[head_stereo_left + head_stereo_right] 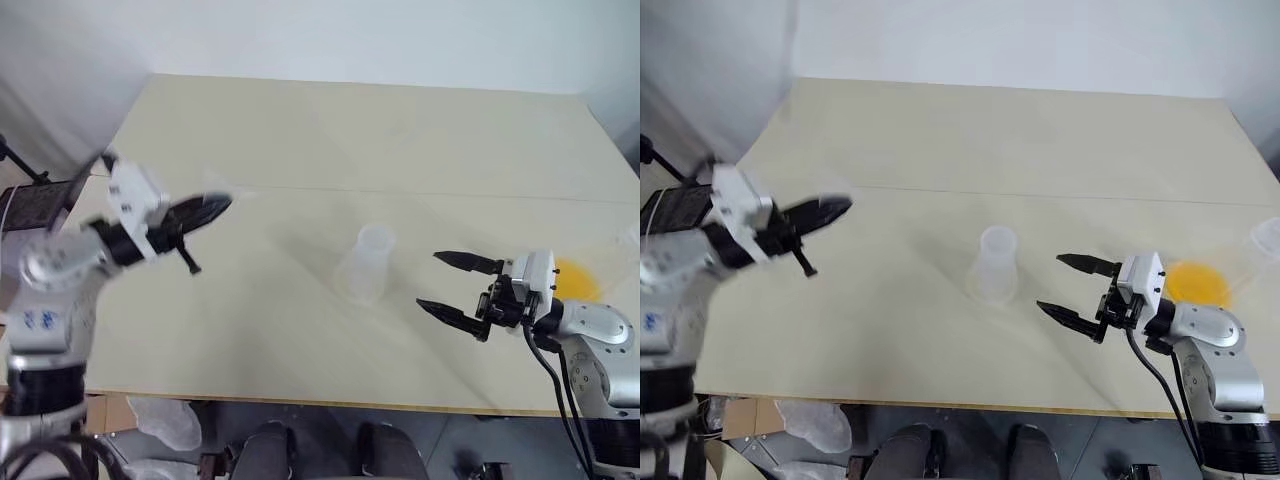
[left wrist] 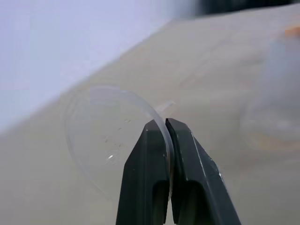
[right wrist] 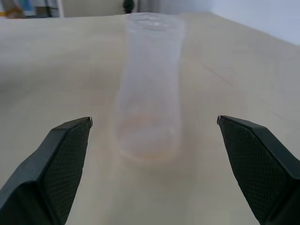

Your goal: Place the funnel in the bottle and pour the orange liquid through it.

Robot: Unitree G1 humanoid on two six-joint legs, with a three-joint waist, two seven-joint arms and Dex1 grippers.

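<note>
Left gripper (image 1: 212, 210) at left of the head frame, raised off the table (image 1: 330, 140), pinched shut on the funnel's (image 2: 112, 136) rim; edge grip probably leaves the stem free to drop into the neck. Bottle (image 1: 364, 263) upright mid-table, just right of centre, nothing touching it. Right gripper (image 1: 455, 285) lower right, jaws wide, aimed level at the bottle but apart from it, likely staged to steady it. Orange liquid (image 1: 1196, 281) shows as a patch at the right edge behind the right wrist; its container is hard to make out. Left wrist view gives the funnel cone clearly, near-invisible from the head. Right wrist view shows the bottle centred between the spread fingers (image 3: 61, 154).
</note>
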